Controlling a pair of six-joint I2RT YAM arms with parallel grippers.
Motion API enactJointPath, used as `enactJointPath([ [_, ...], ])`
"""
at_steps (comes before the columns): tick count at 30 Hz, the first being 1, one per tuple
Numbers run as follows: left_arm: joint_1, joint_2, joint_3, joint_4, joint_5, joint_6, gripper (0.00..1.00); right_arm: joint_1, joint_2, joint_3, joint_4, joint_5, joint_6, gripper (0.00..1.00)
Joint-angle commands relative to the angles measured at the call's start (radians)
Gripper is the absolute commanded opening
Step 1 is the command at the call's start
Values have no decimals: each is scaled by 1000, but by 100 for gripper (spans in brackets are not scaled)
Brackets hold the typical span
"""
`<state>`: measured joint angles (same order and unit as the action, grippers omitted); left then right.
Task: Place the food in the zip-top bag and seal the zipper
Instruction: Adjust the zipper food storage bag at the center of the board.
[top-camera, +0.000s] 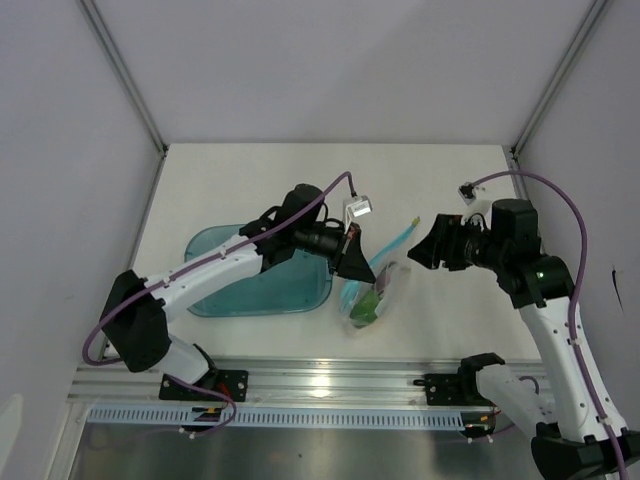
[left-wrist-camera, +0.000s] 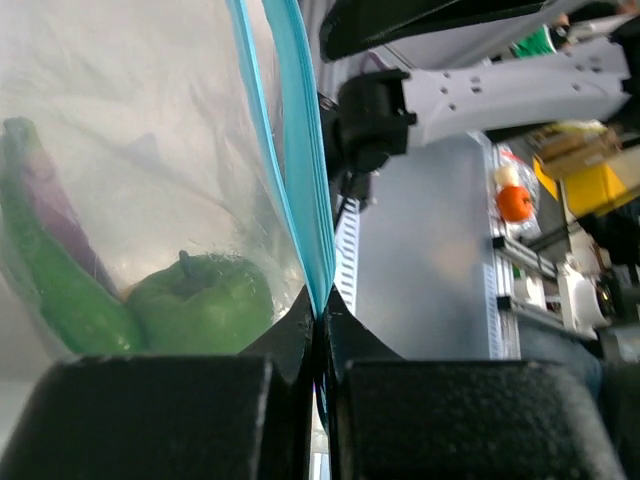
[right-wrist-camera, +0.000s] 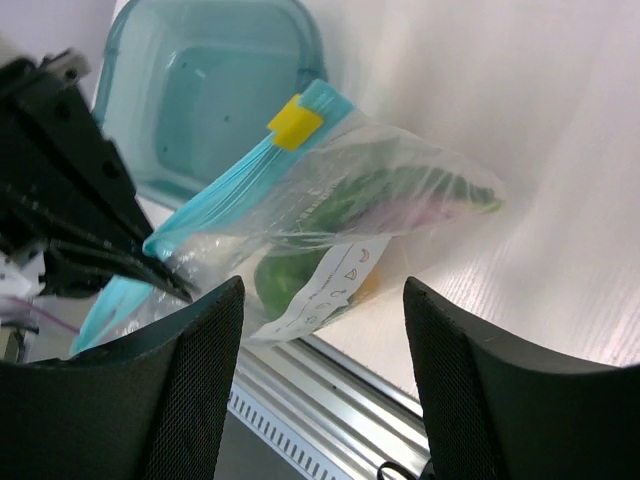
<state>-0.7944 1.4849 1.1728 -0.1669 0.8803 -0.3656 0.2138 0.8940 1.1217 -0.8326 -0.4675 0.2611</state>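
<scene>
The clear zip-top bag (top-camera: 372, 295) hangs near the table's front, with its blue-teal zipper (top-camera: 393, 247) running up to the right. My left gripper (top-camera: 352, 262) is shut on the zipper's middle. Inside the bag I see a green vegetable (left-wrist-camera: 205, 305), a long green piece (left-wrist-camera: 50, 280) and a pink-purple piece (left-wrist-camera: 60, 215). In the right wrist view the bag (right-wrist-camera: 340, 230) carries a yellow slider (right-wrist-camera: 291, 122) at the zipper's far end, and a bit of yellow-orange shows low in it. My right gripper (top-camera: 428, 247) is open, apart from the bag to its left.
A translucent teal-blue tray (top-camera: 215, 245) lies under the left arm, left of the bag; it also shows in the right wrist view (right-wrist-camera: 200, 80). An aluminium rail (top-camera: 330, 380) runs along the front edge. White walls enclose the table.
</scene>
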Motion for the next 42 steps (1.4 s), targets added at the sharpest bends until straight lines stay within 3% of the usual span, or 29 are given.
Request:
enactJointPath([
  [1,18,-44,33,-14,239,82,1,-2,-82,-29,52,-164,-89,67],
  [7,37,-138,31,-135,352,160,1,38,-150,-23,76,-284,-146,68],
  [15,50,-242,-9,-154,446,169,1,150,-158,12,39,-184,-204,69],
  [25,50,-357,-64,-174,487,154,1,153,-112,102,50,-367,-256,73],
  [31,50,-403,-90,-177,493,146,1,154,-41,80,188,-623,-240,73],
  [42,49,-433,-134,-82,503,67,1,196,-15,-65,484,-804,-45,67],
])
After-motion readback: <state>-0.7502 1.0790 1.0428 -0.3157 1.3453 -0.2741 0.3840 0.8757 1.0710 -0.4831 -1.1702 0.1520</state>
